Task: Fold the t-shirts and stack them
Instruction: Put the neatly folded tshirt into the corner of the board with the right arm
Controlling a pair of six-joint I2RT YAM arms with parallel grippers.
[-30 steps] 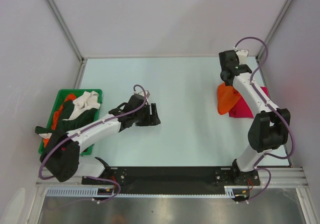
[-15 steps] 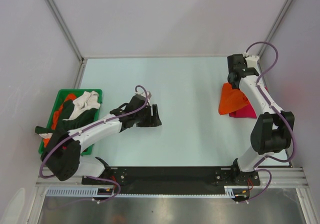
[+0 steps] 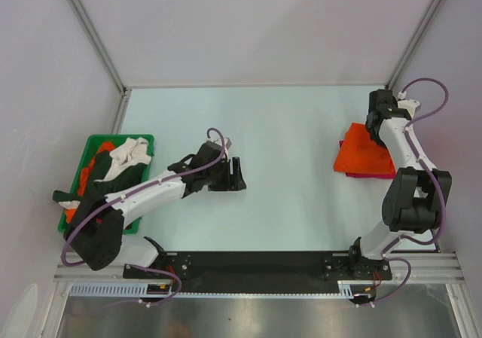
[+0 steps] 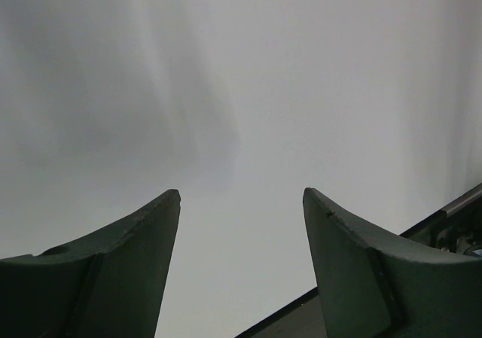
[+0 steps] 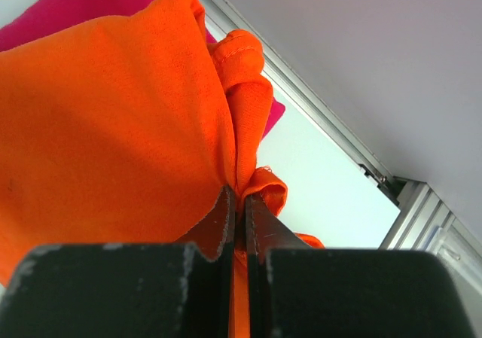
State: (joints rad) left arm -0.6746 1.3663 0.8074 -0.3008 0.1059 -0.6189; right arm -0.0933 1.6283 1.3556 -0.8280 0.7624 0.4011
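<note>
Orange shirt [image 3: 364, 151] lies folded flat on the magenta shirt [image 3: 370, 175] at the far right of the bench [image 3: 286, 127]. My right gripper [image 5: 239, 216] is clamped on its bunched edge, not yet released. Left gripper [image 4: 241, 196] hangs with jaws wide apart over the bench mid-left, holding nothing.

Judged: two shirts stacked. Several left: cream shirt [image 3: 129, 154] and orange and dark ones, heaped in the bin [image 3: 94, 137] at left.

Bench pale, smooth, matte. Plain white walls, metal frame rails.
</note>
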